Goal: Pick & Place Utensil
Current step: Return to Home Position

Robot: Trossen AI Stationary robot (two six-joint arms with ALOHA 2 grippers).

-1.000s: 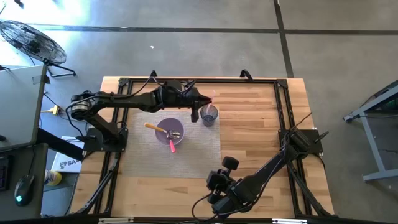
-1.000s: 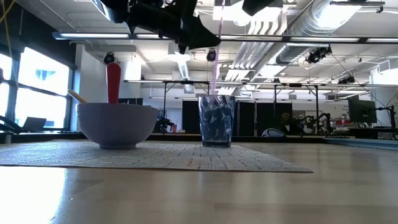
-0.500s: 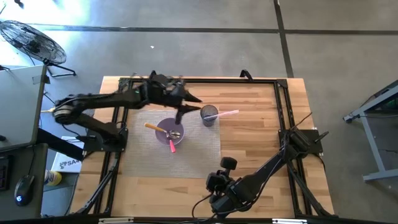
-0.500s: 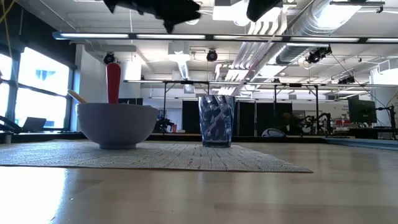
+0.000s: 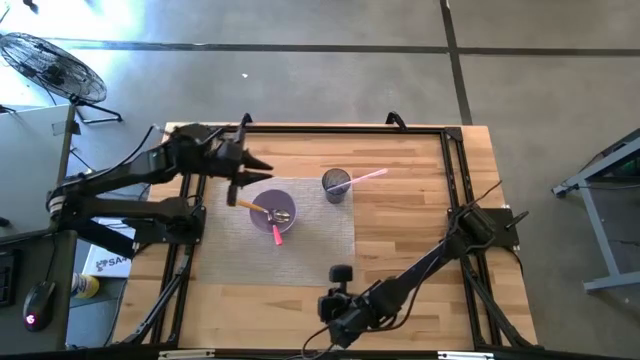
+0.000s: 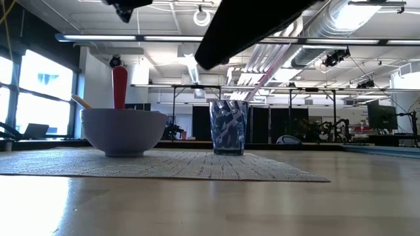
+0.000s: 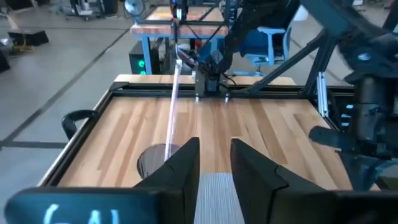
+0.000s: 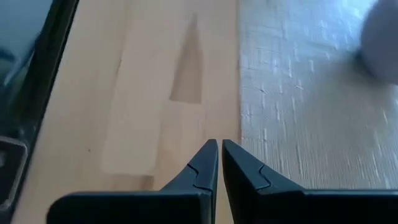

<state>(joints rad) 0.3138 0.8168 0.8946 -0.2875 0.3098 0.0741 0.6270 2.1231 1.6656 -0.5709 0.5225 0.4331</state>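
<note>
A clear cup (image 5: 337,185) stands on the grey mat's (image 5: 320,250) far right corner. The pink utensil (image 5: 366,177) stands in it and leans on the rim, handle toward the table's right. In the left wrist view, cup (image 7: 152,163) and utensil (image 7: 175,93) lie ahead of the fingers. A purple bowl (image 5: 272,212) on the mat holds a pink-handled utensil (image 5: 276,233) and a wooden one (image 5: 247,205). My left gripper (image 5: 256,170) is open, raised left of the cup. My right gripper (image 8: 218,146) is shut, low over the mat's near edge (image 5: 333,298).
A black frame (image 5: 320,130) runs round the wooden table (image 5: 410,220), with an arm base on each side. The bare wood right of the mat is free. In the low view the bowl (image 6: 123,131) and cup (image 6: 230,128) stand side by side on the mat.
My left gripper has let go of the pink utensil, which stood upright in the cup, and has drawn back up and toward the table's left edge. The utensil has tipped over to lean on the cup's rim, handle to the right. My right arm has shifted left along the near edge.
</note>
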